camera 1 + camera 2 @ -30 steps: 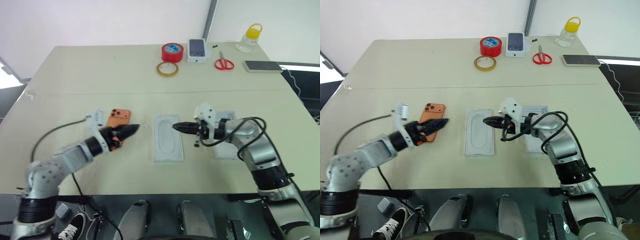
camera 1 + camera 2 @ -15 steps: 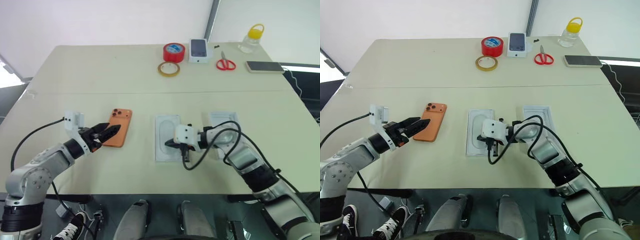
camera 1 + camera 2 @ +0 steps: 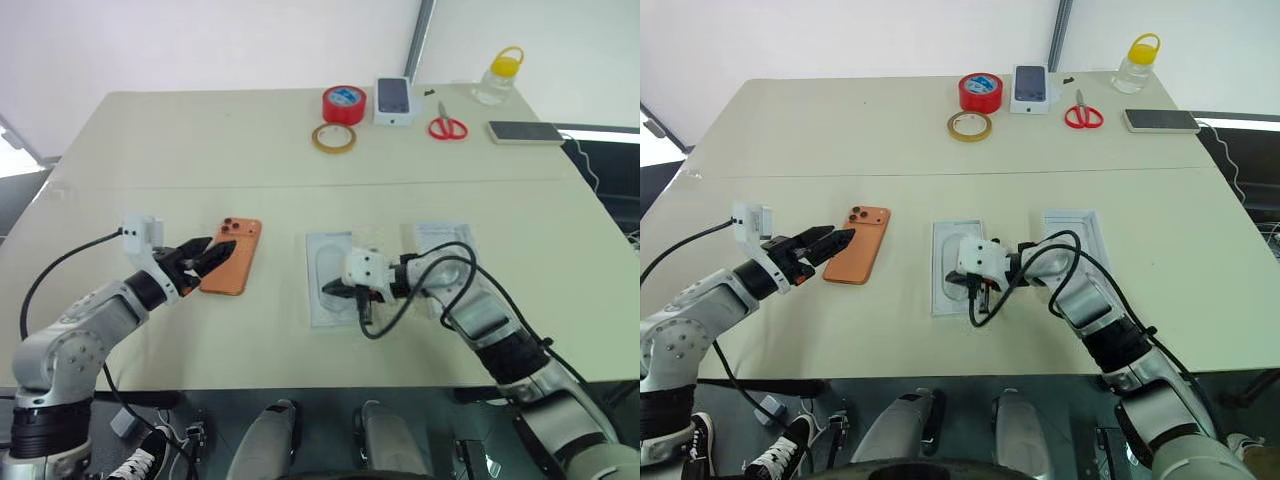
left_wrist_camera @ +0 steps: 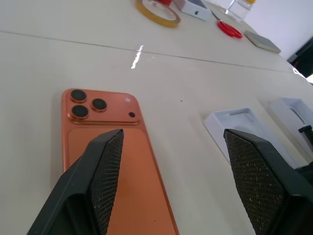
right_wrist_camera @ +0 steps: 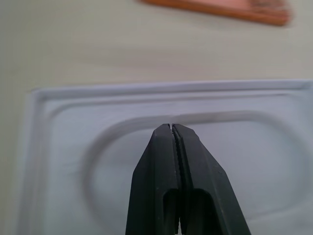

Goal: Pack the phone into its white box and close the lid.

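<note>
The phone (image 3: 232,256) lies camera-side up on the table (image 3: 200,140), long axis running away from the robot, directly ahead of the left gripper (image 3: 203,258), whose jaws stand wide and empty. The right gripper (image 3: 333,290), fingers pressed together and empty, rests over the embossed white insert (image 3: 331,262). The white box (image 3: 447,240), beside it, holds no phone.

The phone (image 3: 233,256), orange with three dark lenses at its far corner, is laid flat, back up, on the table's left part. The white box (image 3: 446,240), a shallow open tray, is set flat well to the right of it. A lid cannot be told apart in these views.
</note>
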Robot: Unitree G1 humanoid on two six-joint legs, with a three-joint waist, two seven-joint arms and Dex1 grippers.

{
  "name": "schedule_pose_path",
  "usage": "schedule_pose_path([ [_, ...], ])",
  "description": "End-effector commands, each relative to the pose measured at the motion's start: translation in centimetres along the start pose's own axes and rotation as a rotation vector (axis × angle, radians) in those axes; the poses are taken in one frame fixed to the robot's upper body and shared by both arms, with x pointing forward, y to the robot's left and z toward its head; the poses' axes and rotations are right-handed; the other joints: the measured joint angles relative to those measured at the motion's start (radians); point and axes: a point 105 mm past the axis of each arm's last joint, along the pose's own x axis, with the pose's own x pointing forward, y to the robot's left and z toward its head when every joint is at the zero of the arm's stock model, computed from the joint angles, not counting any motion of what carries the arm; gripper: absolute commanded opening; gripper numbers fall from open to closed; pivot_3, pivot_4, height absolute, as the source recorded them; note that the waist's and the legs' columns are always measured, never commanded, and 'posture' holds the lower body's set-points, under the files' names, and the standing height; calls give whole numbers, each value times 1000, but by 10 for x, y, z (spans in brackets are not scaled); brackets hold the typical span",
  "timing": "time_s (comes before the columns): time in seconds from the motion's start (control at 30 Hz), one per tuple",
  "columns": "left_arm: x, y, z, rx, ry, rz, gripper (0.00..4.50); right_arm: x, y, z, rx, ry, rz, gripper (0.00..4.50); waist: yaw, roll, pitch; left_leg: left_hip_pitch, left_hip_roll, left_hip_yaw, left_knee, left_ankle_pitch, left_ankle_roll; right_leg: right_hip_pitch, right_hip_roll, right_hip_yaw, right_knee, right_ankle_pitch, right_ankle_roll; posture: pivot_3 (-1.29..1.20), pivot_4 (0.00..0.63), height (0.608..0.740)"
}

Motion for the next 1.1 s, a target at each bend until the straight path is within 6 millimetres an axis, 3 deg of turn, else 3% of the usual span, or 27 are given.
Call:
schedule_pose_path([
  [0.03, -8, 20, 17, -76, -40, 68, 3431, -4, -27, 33, -6, -125, -118, 55, 1, 0, 0, 0, 0, 0, 0, 0, 0, 0, 0, 0, 0, 0, 0, 0, 150, 740],
  [0.17, -13, 44, 19, -159, -14, 108, 3431, 17, -32, 60, -25, -190, -150, 55, -1, 0, 0, 0, 0, 0, -1, 1, -1, -1, 0, 0, 0, 0, 0, 0, 150, 740],
  [0.33, -4, 57, 17, -202, 51, 91, 3431, 53, -26, 75, -64, -174, -151, 55, -3, -1, 0, 0, 0, -1, -2, 5, -7, -7, 1, 0, 1, 1, -1, 0, 150, 740],
  [0.63, 8, 58, -16, -215, 249, 9, 3431, 102, -5, 64, -44, 30, -49, 55, -7, -1, 0, 0, 0, -1, -3, 5, -9, -8, 1, 0, 2, 1, -1, 0, 150, 740],
  [0.8, 10, 51, -35, -216, 331, -30, 3431, 113, -3, 54, -70, 108, -39, 55, -19, -1, -1, 0, 0, -1, -4, 6, -10, -8, 1, 0, 4, 1, -1, 0, 150, 740],
  [1.1, 21, 29, -64, -265, 430, -101, 3431, 121, -1, 57, -67, 101, -44, 55, -20, 1, -4, 1, 0, -1, -4, 6, -9, -7, 1, 0, 4, 1, -1, 0, 150, 740],
])
